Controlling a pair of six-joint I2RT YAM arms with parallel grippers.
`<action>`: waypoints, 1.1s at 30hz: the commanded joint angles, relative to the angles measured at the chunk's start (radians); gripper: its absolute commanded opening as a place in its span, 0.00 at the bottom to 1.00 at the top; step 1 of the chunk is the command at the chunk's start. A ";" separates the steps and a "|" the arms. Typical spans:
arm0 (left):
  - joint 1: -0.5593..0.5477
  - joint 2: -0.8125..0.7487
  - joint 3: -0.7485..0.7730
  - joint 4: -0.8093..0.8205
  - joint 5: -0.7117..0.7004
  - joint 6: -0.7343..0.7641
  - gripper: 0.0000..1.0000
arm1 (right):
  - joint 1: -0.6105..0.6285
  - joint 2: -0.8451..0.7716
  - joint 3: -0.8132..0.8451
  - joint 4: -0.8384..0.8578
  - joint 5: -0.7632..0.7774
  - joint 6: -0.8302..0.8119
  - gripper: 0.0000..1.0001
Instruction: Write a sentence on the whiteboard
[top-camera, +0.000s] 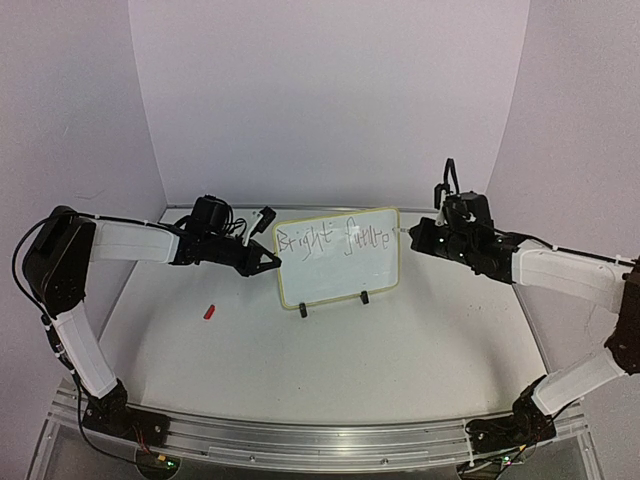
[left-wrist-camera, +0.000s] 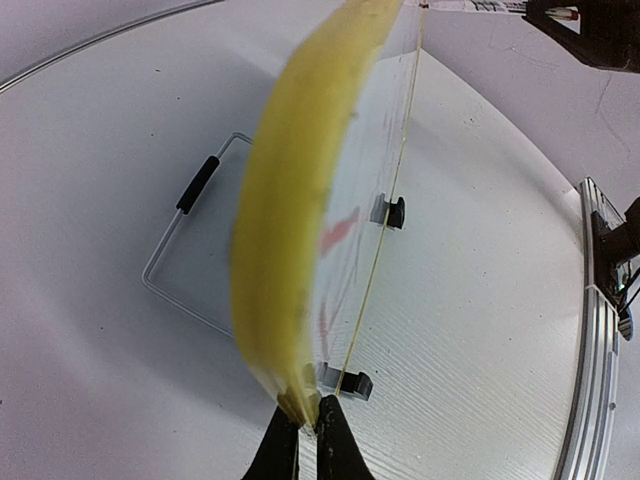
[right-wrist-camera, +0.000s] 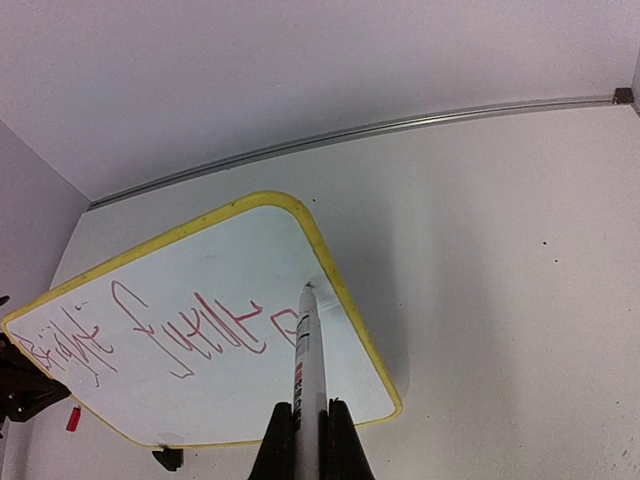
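The whiteboard (top-camera: 335, 275) stands upright on its two black clip feet (top-camera: 364, 297) at mid-table. The sentence (top-camera: 335, 240) is one thin scrawled line along the top, reading roughly "Bright future"; it looks red in the right wrist view (right-wrist-camera: 200, 330). My left gripper (top-camera: 272, 260) is shut on the board's pale yellow left rim (left-wrist-camera: 290, 200), as the left wrist view (left-wrist-camera: 305, 425) shows. My right gripper (top-camera: 418, 238) is shut on a white marker (right-wrist-camera: 308, 350). The marker tip (right-wrist-camera: 308, 288) touches the board (right-wrist-camera: 210, 265) just after the last letter, near the right rim.
A small red marker cap (top-camera: 209, 311) lies on the table left of the board, also in the right wrist view (right-wrist-camera: 72, 418). The board's silver wire stand (left-wrist-camera: 185, 230) reaches out behind it. An aluminium rail (top-camera: 320, 435) runs along the near edge.
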 joint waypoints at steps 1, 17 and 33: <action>0.008 0.010 0.022 -0.049 -0.096 0.034 0.00 | -0.004 0.011 0.038 0.008 -0.027 -0.014 0.00; 0.008 0.009 0.023 -0.050 -0.096 0.032 0.00 | -0.004 -0.010 -0.023 -0.013 -0.007 0.012 0.00; 0.008 0.006 0.024 -0.048 -0.095 0.033 0.00 | -0.004 -0.016 -0.040 -0.055 0.052 0.025 0.00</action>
